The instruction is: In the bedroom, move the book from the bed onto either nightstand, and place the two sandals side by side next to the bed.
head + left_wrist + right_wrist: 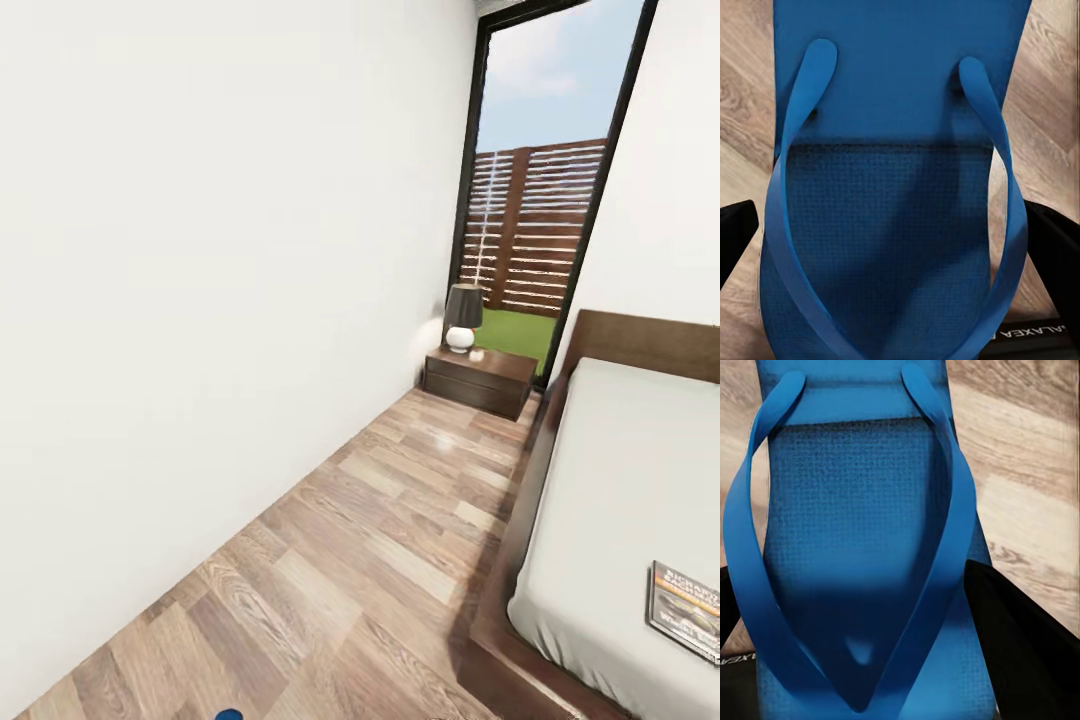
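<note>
A white wall runs along the wood floor (pixel 380 540) to a nightstand (pixel 478 380) carrying a lamp (pixel 462 317). Right of it, the book (pixel 688 608) lies on the bed (pixel 620 480), its cover lettering too blurred to read. The left tool (pixel 900 247) grips one sandal (pixel 892 225), "GALAXEA" printed nearby; the right tool (pixel 862 622) grips the other sandal (pixel 862 547).

Left gripper (pixel 900 247) spread wide, black fingers (pixel 735 236) flanking a blue sandal (pixel 892 187) in the left wrist view. Right gripper (pixel 870 645) likewise parted, one finger (pixel 1020 645) dark beside a second sandal (pixel 862 547). Actual clamping contact hard to confirm, probably gripping.
</note>
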You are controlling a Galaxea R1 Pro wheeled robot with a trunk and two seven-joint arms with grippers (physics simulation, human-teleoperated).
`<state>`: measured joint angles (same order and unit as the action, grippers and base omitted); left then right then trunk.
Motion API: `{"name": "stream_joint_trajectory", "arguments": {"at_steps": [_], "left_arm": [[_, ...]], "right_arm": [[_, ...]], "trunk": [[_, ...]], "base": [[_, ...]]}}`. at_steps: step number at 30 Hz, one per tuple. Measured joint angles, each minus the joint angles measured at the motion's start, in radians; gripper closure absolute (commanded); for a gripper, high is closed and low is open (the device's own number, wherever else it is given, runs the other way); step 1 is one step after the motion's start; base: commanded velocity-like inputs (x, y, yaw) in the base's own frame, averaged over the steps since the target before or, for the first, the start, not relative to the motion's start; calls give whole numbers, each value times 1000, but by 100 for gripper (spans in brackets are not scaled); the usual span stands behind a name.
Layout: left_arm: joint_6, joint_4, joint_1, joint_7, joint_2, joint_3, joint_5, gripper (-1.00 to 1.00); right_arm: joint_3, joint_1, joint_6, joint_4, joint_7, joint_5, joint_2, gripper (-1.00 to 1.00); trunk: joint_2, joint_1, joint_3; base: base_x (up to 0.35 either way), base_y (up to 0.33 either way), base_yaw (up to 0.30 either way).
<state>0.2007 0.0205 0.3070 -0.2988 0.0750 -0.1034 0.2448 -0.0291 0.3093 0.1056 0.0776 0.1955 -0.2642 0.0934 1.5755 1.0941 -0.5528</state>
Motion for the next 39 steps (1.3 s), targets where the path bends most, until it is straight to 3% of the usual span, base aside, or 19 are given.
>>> {"name": "stream_joint_trajectory", "arguments": {"at_steps": [39], "left_arm": [[-2, 0, 0, 0, 0, 0, 0, 100]], "right_arm": [[0, 0, 0, 0, 0, 0, 0, 100]], "trunk": [[0, 0, 5]], "base": [[0, 0, -300]]}}
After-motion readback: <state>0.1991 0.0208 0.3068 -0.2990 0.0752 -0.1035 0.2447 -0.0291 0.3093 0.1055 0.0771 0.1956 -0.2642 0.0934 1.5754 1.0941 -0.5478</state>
